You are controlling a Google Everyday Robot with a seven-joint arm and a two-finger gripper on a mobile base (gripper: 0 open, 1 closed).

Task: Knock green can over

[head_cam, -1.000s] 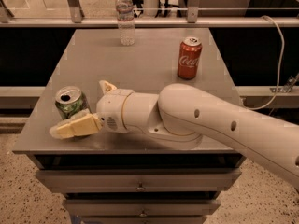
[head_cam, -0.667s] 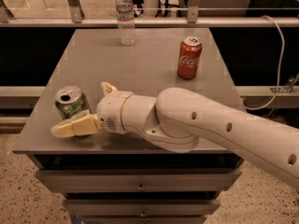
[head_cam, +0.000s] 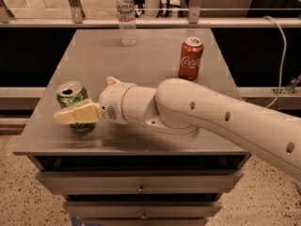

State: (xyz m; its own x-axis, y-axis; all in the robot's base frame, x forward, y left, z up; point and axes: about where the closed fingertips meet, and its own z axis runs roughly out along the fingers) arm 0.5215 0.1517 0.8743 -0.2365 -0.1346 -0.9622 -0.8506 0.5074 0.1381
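Note:
The green can [head_cam: 69, 92] stands upright near the front left corner of the grey table [head_cam: 155, 46]. Its silver top with the opening faces up. My gripper [head_cam: 85, 98] reaches in from the right at can height and is open. One cream finger [head_cam: 77, 113] lies across the front of the can and hides its middle. The other fingertip [head_cam: 111, 81] sticks up behind and to the right of the can. I cannot tell whether the near finger touches the can.
A red Coca-Cola can [head_cam: 190, 59] stands at the right of the table. A clear water bottle [head_cam: 126, 18] stands at the back middle. Drawers [head_cam: 141, 188] sit under the tabletop. A rail runs behind the table, and a cable hangs at the right.
My gripper has moved away from the front edge toward the can, so the near finger now overlaps the can's front. The can still stands upright but a little farther back.

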